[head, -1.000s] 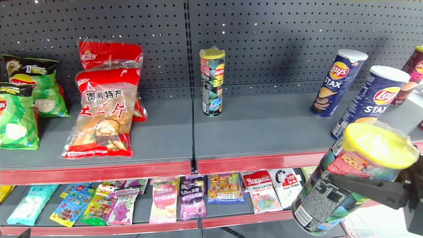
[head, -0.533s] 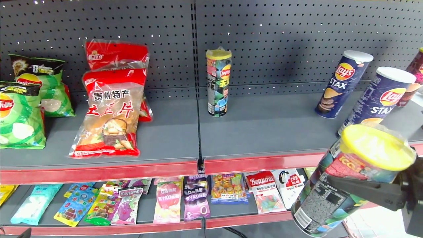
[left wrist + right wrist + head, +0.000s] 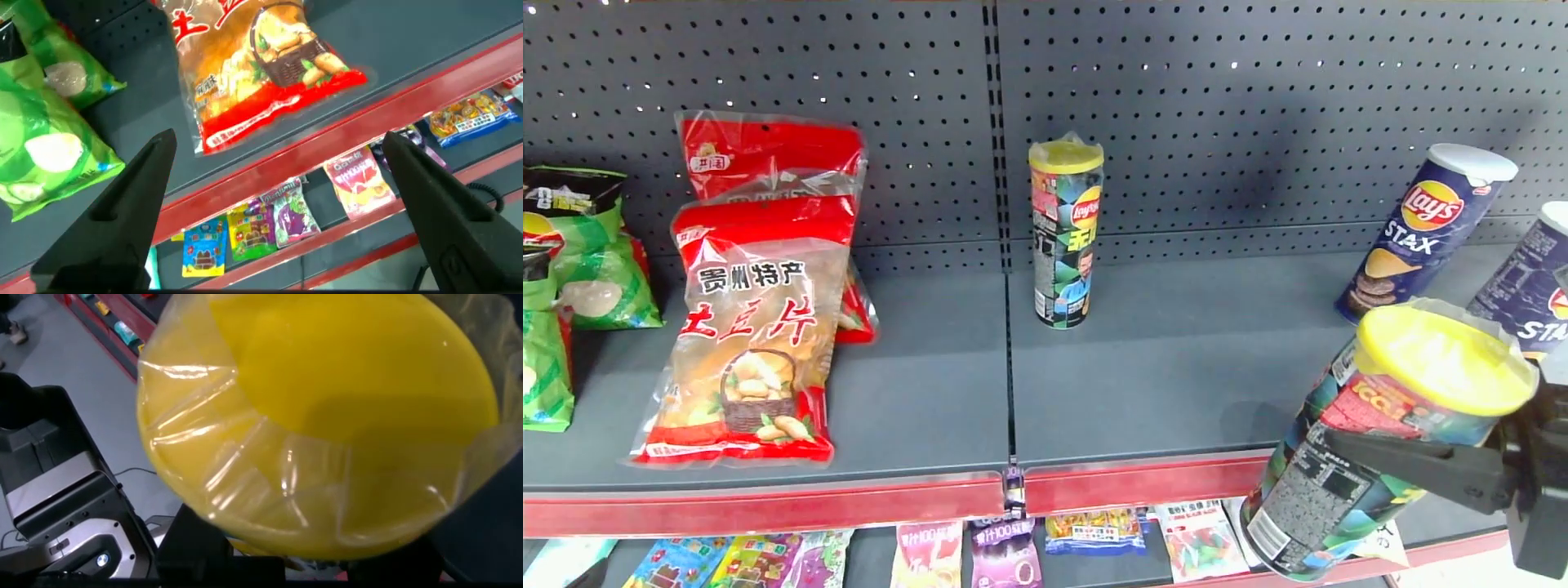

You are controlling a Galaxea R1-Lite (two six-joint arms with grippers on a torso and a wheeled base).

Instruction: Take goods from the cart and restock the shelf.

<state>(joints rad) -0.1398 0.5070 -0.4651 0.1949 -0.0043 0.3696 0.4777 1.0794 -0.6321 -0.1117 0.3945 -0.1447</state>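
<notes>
Held can: a tall chip tube (image 3: 1347, 408) with a film-wrapped yellow lid (image 3: 327, 416), carried tilted at the near right, in front of the shelf's red lip (image 3: 1143, 483) and not yet over the board
Right gripper (image 3: 1401, 457): clamped across the tube's mid-body, one black finger lying over the printed side
Left gripper (image 3: 278, 216): fingers spread wide with nothing between them, hovering in front of the left part of the shelf, short of its red lip
Handling: likely light; the thin card wall is probably stiff along its length but would dent under a hard squeeze; the film looks slick; the crisps inside are fragile, so no dropping
Where to hold: mid-body as now looks right, since it leaves the base free to land flat
Tipping: tall and narrow, so it should be brought upright before letting go
Surface: flat grey shelf board (image 3: 1176, 367), smooth, with a raised red lip to clear
Free room: a wide bare stretch between the matching can (image 3: 1065, 237) standing at the far middle and the blue cans (image 3: 1425, 233) at the right
Back: pegboard wall (image 3: 1217, 98)
Far left: green crisp bags (image 3: 572, 269)
Below: sweets packets (image 3: 1005, 555) on the lower shelf
</notes>
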